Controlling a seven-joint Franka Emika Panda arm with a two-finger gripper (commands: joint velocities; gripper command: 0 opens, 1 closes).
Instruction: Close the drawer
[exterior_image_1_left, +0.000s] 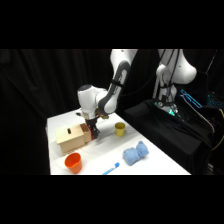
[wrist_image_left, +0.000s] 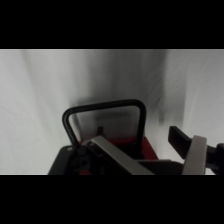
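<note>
The pale tan wooden box (exterior_image_1_left: 71, 138) lies at the table's left, its dark slot on top. At its right end the orange-brown drawer (exterior_image_1_left: 86, 134) stands a little way out. My gripper (exterior_image_1_left: 93, 131) hangs right against the drawer's front. In the wrist view the thin dark wire handle (wrist_image_left: 105, 107) loops up just beyond my fingers, with the reddish drawer front (wrist_image_left: 131, 148) under it. The gripper (wrist_image_left: 147, 145) is open. One pale finger (wrist_image_left: 116, 157) lies beneath the handle and the other finger (wrist_image_left: 195, 154) stands off to the right, holding nothing.
An orange cup (exterior_image_1_left: 73, 162) stands near the table's front left corner. A yellow cup (exterior_image_1_left: 120, 129) sits to the right of the gripper. A blue cloth bundle (exterior_image_1_left: 136, 153) and a blue stick-like item (exterior_image_1_left: 112, 168) lie at the front. Black equipment (exterior_image_1_left: 165, 120) borders the table's right side.
</note>
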